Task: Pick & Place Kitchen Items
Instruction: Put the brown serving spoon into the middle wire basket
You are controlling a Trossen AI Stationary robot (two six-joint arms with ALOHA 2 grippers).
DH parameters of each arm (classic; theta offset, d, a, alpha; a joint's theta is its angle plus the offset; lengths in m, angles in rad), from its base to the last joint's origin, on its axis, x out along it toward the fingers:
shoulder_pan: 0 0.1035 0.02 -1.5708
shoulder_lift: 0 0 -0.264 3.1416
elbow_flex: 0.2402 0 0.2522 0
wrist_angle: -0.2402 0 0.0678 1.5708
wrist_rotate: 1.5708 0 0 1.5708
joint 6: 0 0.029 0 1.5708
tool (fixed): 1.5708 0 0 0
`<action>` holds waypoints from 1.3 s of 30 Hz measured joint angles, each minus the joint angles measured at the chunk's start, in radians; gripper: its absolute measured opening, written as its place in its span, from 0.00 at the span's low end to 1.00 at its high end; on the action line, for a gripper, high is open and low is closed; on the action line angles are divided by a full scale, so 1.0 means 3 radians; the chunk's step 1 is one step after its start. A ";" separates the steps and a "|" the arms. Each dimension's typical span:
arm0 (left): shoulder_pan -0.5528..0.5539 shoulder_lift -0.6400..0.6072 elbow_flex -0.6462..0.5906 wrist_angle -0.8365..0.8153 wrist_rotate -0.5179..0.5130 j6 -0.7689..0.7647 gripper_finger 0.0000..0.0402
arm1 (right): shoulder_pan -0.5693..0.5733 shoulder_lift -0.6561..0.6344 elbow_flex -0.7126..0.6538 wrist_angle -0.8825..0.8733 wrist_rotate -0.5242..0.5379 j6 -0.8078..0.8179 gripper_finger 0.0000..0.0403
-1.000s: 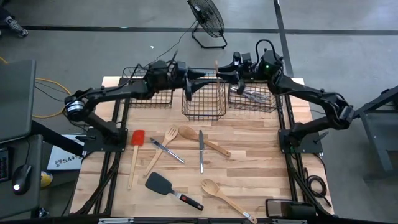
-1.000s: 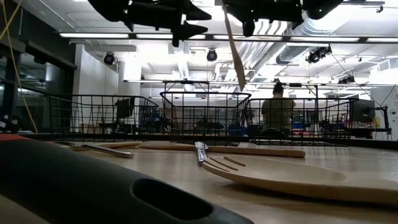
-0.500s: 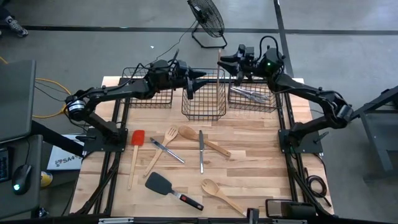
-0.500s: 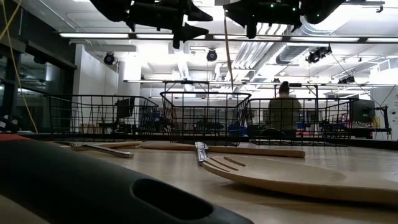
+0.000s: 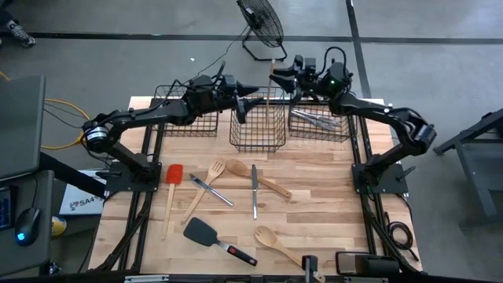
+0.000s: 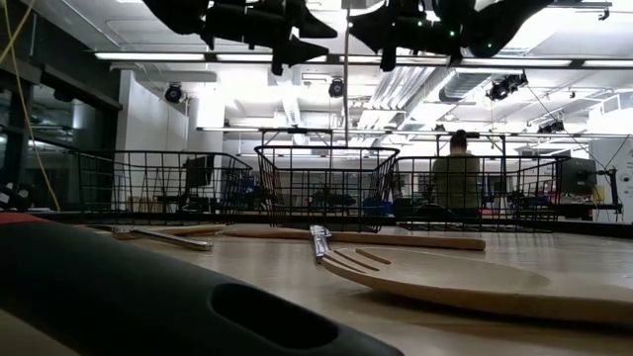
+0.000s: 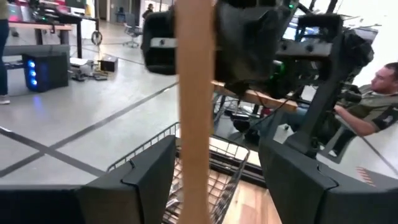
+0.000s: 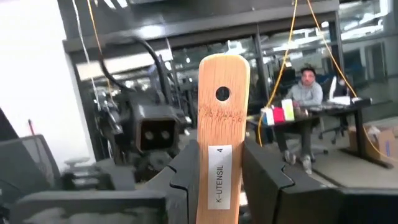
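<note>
Wooden utensil [image 8: 222,149], clamped in the right claw [image 5: 284,79], now hangs straight down over the middle basket [image 5: 258,126] instead of slanting, while the left claw [image 5: 244,101] waits beside it with fingers spread, so a handover looks close.

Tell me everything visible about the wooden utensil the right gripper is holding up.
The wooden utensil is pale bamboo-like wood with a flat handle, a small hole near its rounded end and a white "K-UTENSIL 4" label. It hangs upright above the middle wire basket, clamped by the right gripper. The open left gripper faces it, its fingertips just short of the utensil without gripping. Its working end cannot be made out.
</note>
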 joint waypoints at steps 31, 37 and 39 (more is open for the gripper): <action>0.0022 0.0114 0.0001 0.0025 0.0056 -0.0633 0.82 | 0.0048 0.0006 0.0001 -0.0044 -0.0346 -0.0035 0.20; -0.0025 0.0164 0.0000 0.0069 0.0116 -0.0636 0.82 | 0.0114 0.0006 0.0001 -0.0043 -0.0332 -0.0059 0.20; -0.0028 0.0165 0.0000 0.0132 0.0117 -0.0616 0.82 | 0.0143 0.0006 0.0001 -0.0040 -0.0327 -0.0071 0.20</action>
